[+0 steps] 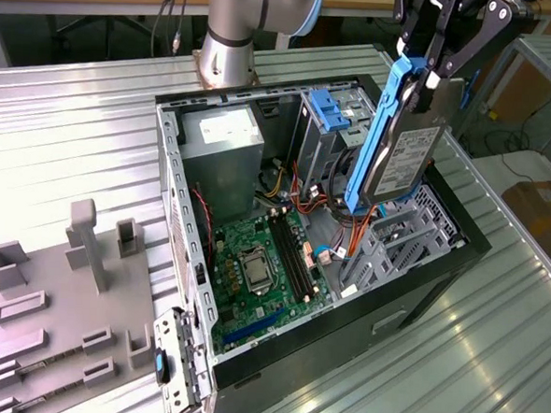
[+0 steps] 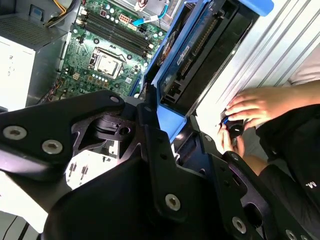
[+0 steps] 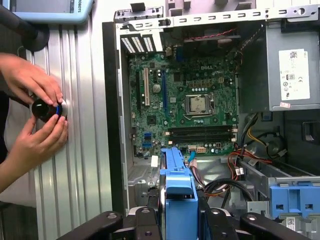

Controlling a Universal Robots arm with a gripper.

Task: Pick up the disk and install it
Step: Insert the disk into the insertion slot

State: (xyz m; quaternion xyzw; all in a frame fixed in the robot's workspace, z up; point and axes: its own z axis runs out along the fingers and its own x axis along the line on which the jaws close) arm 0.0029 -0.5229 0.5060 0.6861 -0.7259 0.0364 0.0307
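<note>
Disk (image 1: 405, 158) upright in tool (image 1: 426, 73), seemingly over open case (image 1: 410, 304)

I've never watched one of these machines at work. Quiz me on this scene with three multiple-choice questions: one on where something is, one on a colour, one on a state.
1. Where is the disk?
A) held up over the open case
B) flat on the table
C) slotted into its bay

2. What colour are the disk's rails?
A) red
B) blue
C) yellow

3. How is the gripper?
A) open and empty
B) shut on a cable
C) shut on the disk

Answers:
1 A: the exterior view shows it on edge, hanging above the case's insides.
2 B: a blue strip runs down its side.
3 C: it clamps the disk's top end.
</note>
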